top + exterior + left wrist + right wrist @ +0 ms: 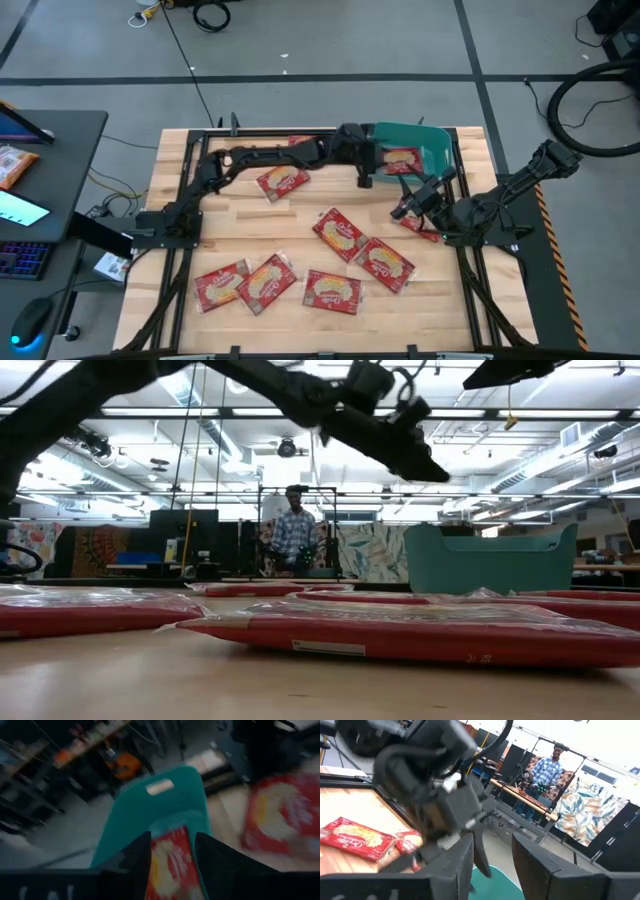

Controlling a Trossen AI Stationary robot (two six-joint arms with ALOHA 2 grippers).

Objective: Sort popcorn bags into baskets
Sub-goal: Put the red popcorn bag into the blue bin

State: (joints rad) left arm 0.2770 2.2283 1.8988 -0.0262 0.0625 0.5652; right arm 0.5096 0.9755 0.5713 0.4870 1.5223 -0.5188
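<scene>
A teal basket (438, 140) stands at the table's far right, and one red popcorn bag (172, 865) lies inside it. My left gripper (172, 837) hovers open at the basket's left rim, above that bag, touching nothing. Several more popcorn bags lie flat on the wooden table, among them one (282, 181) near the left arm and another (340, 232) in the middle. My right gripper (405, 208) hangs open just in front of the basket, over a bag (420, 226), with nothing between its fingers (465, 855).
A row of bags (268, 282) lies along the table's near edge. In the low view the basket (490, 560) stands behind the nearest bags (420, 635). A person (293, 532) stands in the room beyond. A side desk with an orange packet (15, 165) sits to the left.
</scene>
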